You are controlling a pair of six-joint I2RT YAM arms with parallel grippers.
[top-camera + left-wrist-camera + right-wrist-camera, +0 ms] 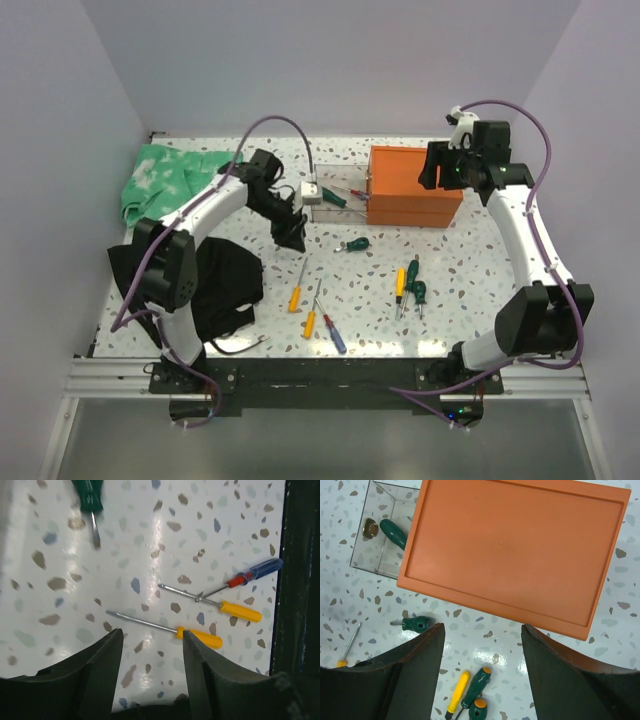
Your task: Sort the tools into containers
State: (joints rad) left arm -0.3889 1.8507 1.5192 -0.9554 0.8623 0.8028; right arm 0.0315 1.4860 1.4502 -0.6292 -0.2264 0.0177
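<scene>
Visibly, the orange chest's (520,550) drawer (362,562) holds a green screwdriver (393,533).

Free tabletop (470,270) between chest (415,187) and screwdrivers (295,299), except 1 stubby screwdriver (353,244).

I'm working over a glossy white table (480,290) flecked with grey, brown and blue chips, like terrazzo. Plain pale walls box it in on three sides: a back wall (330,60), a left wall (50,150) and a right wall (610,110), all with a faint lavender cast. Light leaves soft bright streaks on the tabletop. An aluminium rail (110,378) runs along the near edge; below it I see black arm mounts and cables over a dull grey surface (330,450).
</scene>
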